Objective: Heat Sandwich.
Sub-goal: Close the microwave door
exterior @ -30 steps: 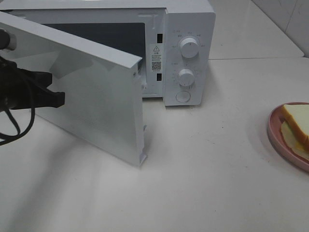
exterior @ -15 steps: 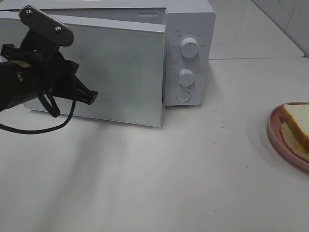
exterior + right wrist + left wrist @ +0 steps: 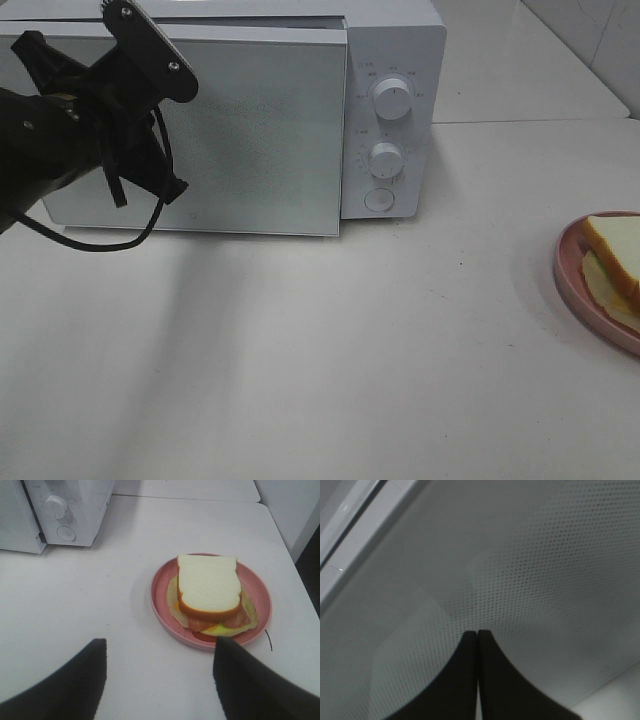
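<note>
From the high camera, the nearest stretch of table (image 3: 330,380) is bare white. At its right edge sits the pink plate (image 3: 572,290), cut off by the frame, with the sandwich (image 3: 615,250) on it. My right wrist camera shows it better: a white slice on top, a tan crust edge, yellow and reddish filling spilling out beneath, the whole thing lying flat near the plate's middle. My right gripper (image 3: 160,665) hovers on the near side of the plate with its jaws spread wide and nothing between them. I judge I have it parked there to be ready for a pickup, since the plate lies well apart from the microwave (image 3: 395,110).

Further back on the left, my left gripper (image 3: 160,185) is at the microwave door (image 3: 260,130). Its wrist camera shows the two fingers (image 3: 465,680) pressed tight together, gripping nothing, their tips against the door's dotted window. I read this as using the clenched fingers as a blunt pusher on the panel rather than as a grasping tool. The door lies nearly flush with the oven front, its right edge meeting the control panel with its two knobs (image 3: 391,98) and a round button (image 3: 379,199).

The sandwich is outside the oven while the door looks shut, so by my judgement the heating has not begun for this sandwich; whether anything is inside I cannot tell.
</note>
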Robot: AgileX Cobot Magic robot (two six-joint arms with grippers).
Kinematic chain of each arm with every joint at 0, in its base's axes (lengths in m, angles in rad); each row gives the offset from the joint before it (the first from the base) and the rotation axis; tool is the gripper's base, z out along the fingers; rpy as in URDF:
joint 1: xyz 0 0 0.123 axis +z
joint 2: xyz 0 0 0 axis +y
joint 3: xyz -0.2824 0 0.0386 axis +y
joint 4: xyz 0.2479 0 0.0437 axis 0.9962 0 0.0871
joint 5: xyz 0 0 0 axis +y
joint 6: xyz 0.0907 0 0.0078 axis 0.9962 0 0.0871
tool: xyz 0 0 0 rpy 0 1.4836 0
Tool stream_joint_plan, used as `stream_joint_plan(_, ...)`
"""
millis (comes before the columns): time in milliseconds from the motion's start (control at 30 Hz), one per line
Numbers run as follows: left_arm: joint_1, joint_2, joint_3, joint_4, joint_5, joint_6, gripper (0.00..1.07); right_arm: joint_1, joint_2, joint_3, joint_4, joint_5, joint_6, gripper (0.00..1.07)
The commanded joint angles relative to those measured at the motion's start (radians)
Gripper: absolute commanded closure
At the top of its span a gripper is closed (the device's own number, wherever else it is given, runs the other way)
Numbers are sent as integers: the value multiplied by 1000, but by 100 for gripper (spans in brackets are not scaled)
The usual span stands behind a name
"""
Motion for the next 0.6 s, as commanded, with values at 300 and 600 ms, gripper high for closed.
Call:
stream_joint_plan(300,-20,58,-13,75,-34,284,107,-3,-25,1,0,-12,0,46)
stream_joint_plan(600,-98,167,-15,94,-188,503,107,-3,-25,1,0,-12,0,46)
